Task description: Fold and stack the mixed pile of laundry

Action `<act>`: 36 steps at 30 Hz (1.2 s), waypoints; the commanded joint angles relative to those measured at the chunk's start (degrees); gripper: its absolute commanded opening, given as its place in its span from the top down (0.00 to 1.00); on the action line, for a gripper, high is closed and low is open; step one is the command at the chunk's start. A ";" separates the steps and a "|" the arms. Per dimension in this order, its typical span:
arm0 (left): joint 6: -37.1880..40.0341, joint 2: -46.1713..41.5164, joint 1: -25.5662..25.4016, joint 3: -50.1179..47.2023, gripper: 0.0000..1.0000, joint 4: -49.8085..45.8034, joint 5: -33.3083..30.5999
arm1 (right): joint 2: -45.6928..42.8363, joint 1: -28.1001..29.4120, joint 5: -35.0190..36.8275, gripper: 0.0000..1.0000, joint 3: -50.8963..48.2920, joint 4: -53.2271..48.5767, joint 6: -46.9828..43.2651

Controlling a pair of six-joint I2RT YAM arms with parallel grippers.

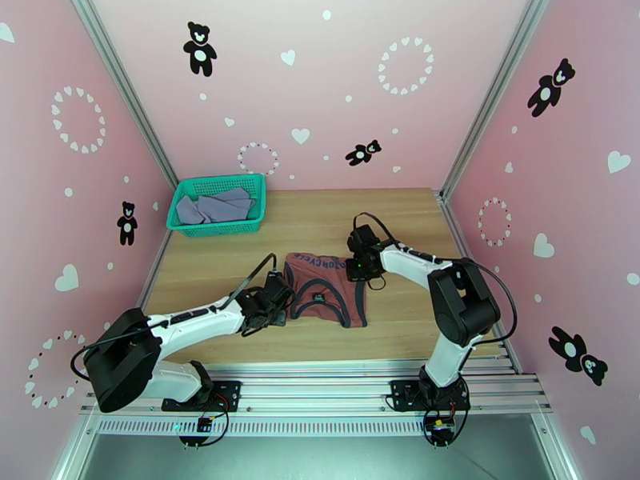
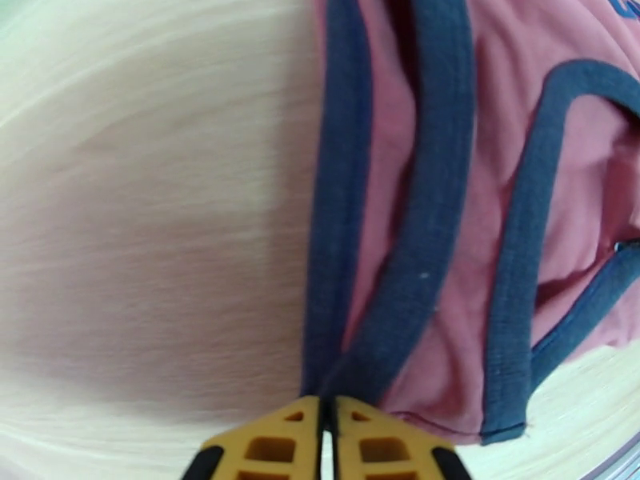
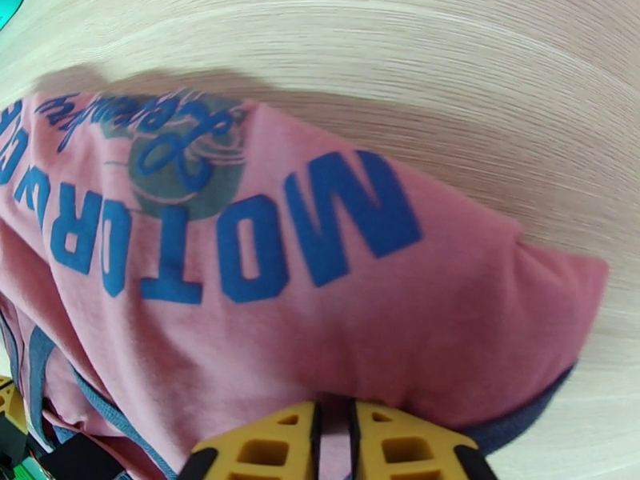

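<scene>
Tank top [image 1: 328,291]: rust-red with navy trim, lying bunched on the worktop [image 1: 400,226], right of the teal mesh basket [image 1: 216,228] and further from the back wall than it.
Writing: blue block capitals "MOTOR" [image 3: 240,242] with more letters running off the frame; they read upside down in the right wrist view. A script word on a round grey-green badge beside them is illegible.
Heading: the lettered edge is turned to the basket's end of the worktop, and the navy-trimmed straps [image 2: 432,194] point away from the basket. The patch is nearly square, so its long axis cannot be told.
Grey-lavender shirt [image 1: 212,208]: crumpled inside the basket.
Left tool [image 1: 282,302] [image 2: 326,406]: yellow fingers pressed almost together, pinching the point where two navy straps meet, on the garment's basket-side edge.
Right tool [image 1: 358,270] [image 3: 332,414]: fingers close together, pinching red fabric at the garment's corner farthest to the right of the basket.
Left arm: stretched low, its forearm slanting away from the basket's side.
Right arm: upper link upright, forearm reaching towards the basket's side.
</scene>
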 commanded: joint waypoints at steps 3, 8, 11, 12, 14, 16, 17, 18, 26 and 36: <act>3.87 2.51 1.60 17.34 0.79 -4.48 -7.02 | -3.21 -2.82 0.68 0.72 4.46 -3.63 -0.58; 4.97 13.72 5.09 28.59 0.80 -1.53 -2.33 | -0.42 -4.90 -1.44 0.72 7.75 -3.59 -0.51; 5.41 21.32 6.60 33.01 0.83 -0.82 -1.32 | 2.72 -5.35 -2.06 0.72 10.14 -3.64 -0.38; 5.36 23.54 7.14 33.92 0.84 -0.61 -0.86 | 3.78 -5.39 -2.11 0.73 10.78 -3.76 -0.21; 5.05 26.73 8.18 34.37 0.86 0.22 0.35 | 5.48 -5.39 -2.44 0.74 11.29 -3.70 0.54; 4.36 28.49 8.85 33.46 0.87 1.50 0.70 | 6.28 -5.39 -3.45 0.74 10.54 -2.75 1.72; 4.08 28.99 8.97 32.74 0.87 2.02 0.34 | 6.37 -5.39 -3.68 0.74 9.92 -2.26 2.17; 3.83 29.27 9.21 31.88 0.87 2.74 -0.43 | 6.41 -5.39 -3.61 0.75 9.03 -1.66 2.71; 2.91 33.11 12.30 25.26 0.90 9.36 -6.42 | 11.67 -5.50 6.71 0.79 6.52 -2.85 5.35; 7.03 33.43 13.09 20.39 0.91 14.89 -3.09 | 12.60 -6.36 10.72 0.81 5.84 -0.10 13.39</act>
